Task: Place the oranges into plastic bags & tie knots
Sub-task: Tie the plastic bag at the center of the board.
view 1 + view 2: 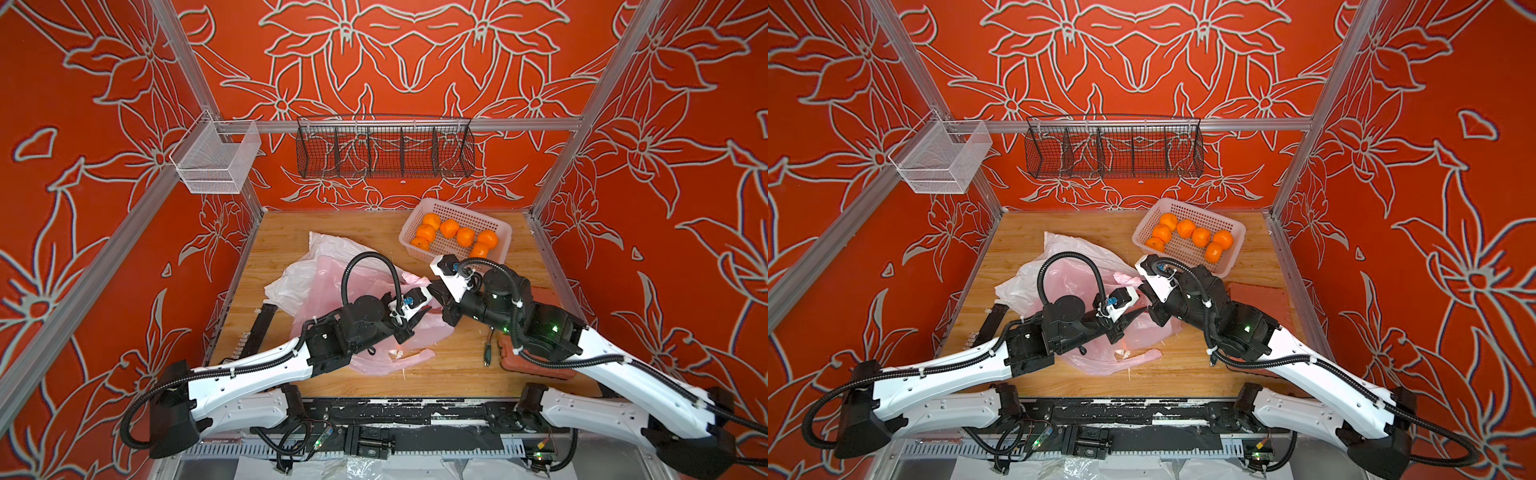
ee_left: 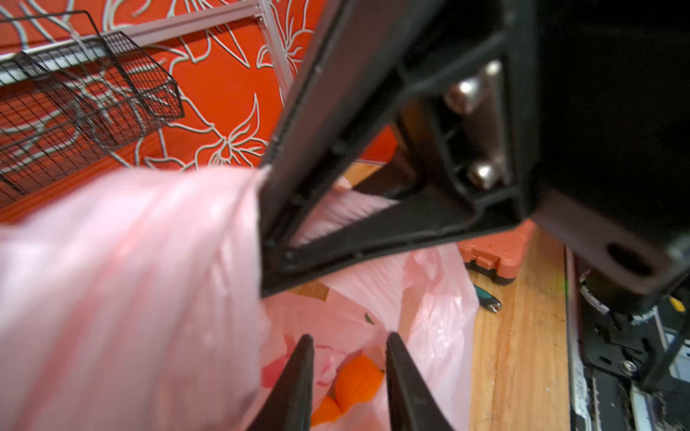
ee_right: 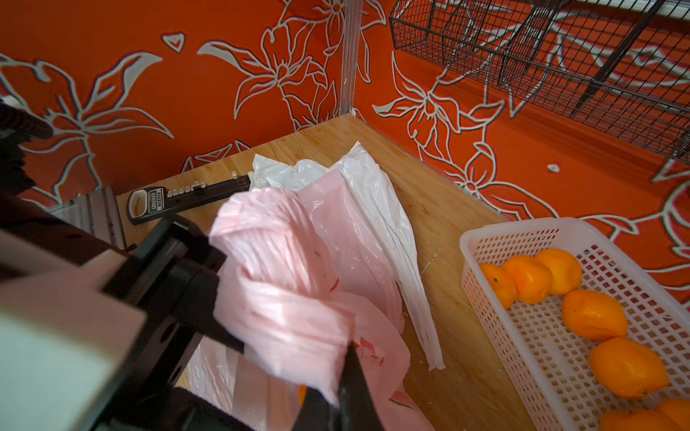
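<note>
Several oranges [image 1: 451,239] lie in a white perforated basket [image 1: 496,224] at the back right. A pink plastic bag [image 1: 320,286] lies crumpled mid-table over a white bag [image 1: 328,249]. Two oranges [image 2: 356,380] sit inside the pink bag. My right gripper [image 3: 345,358] is shut on a bunched pink handle [image 3: 283,261] and holds it raised. My left gripper [image 2: 347,337] hovers over the bag's mouth, jaws apart with nothing between them; the stretched handle runs beside it. The two grippers nearly touch in both top views, left [image 1: 424,311] and right [image 1: 436,293]. No knot shows.
A red case [image 1: 536,365] lies under the right arm, with a screwdriver [image 1: 488,353] beside it. A black tool [image 1: 262,328] lies along the table's left edge. A black wire basket [image 1: 384,151] and a white mesh bin [image 1: 216,160] hang on the frame.
</note>
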{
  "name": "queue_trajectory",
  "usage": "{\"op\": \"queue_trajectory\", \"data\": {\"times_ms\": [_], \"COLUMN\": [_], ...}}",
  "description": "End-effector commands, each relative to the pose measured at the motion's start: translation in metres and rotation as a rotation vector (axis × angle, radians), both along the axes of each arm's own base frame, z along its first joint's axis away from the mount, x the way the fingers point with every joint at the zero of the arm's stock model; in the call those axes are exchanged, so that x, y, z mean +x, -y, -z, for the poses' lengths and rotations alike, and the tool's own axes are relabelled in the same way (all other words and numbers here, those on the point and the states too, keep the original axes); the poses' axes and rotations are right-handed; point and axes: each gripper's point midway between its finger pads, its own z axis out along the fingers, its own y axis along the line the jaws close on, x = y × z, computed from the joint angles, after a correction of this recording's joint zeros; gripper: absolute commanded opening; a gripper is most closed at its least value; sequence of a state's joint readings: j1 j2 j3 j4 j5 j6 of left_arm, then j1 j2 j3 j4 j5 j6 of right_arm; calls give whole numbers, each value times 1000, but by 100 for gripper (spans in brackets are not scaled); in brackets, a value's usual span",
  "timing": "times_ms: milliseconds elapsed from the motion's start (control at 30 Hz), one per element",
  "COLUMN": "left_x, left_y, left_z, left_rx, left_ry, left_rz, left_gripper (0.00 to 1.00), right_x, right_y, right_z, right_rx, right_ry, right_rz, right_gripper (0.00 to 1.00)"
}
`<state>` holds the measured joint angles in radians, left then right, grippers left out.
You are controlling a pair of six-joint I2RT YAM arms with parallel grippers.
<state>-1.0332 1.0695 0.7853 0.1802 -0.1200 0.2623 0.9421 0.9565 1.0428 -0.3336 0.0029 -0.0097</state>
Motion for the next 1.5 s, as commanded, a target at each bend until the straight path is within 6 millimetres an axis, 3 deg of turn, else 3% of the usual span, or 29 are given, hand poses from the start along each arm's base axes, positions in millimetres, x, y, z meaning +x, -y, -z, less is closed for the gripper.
{"op": "queue_trajectory", "data": {"times_ms": [0, 767, 1067, 1167, 1267, 1300, 1400, 1467], "left_x": [10, 13, 12, 10, 10, 10, 11, 10], "left_y": [-3, -6, -6, -6, -7, -7, -9, -9], "left_z": [-15, -28, -32, -33, -30, -30, -28, -27], "left_rx": [-36, -80, -88, -89, -76, -75, -68, -65], "left_ry": [57, 41, 35, 33, 31, 32, 30, 30], "left_rz": [-50, -85, -78, -68, -71, -73, -79, -79], "left_gripper": [32, 28, 12, 0, 0, 0, 0, 0], "right_x": [-9, -18, -19, -19, -19, -20, -21, -25], "right_y": [3, -7, -12, -13, -13, -11, -4, 3], "right_z": [-13, 3, 7, 7, 3, 1, -4, -8], "right_rx": [44, -6, -12, -13, -1, 4, 14, 30], "right_ry": [-21, -68, -79, -79, -68, -60, -34, -21], "right_rz": [-14, -92, -116, -118, -119, -117, -103, -97], "right_gripper": [0, 0, 0, 0, 0, 2, 29, 40]}}
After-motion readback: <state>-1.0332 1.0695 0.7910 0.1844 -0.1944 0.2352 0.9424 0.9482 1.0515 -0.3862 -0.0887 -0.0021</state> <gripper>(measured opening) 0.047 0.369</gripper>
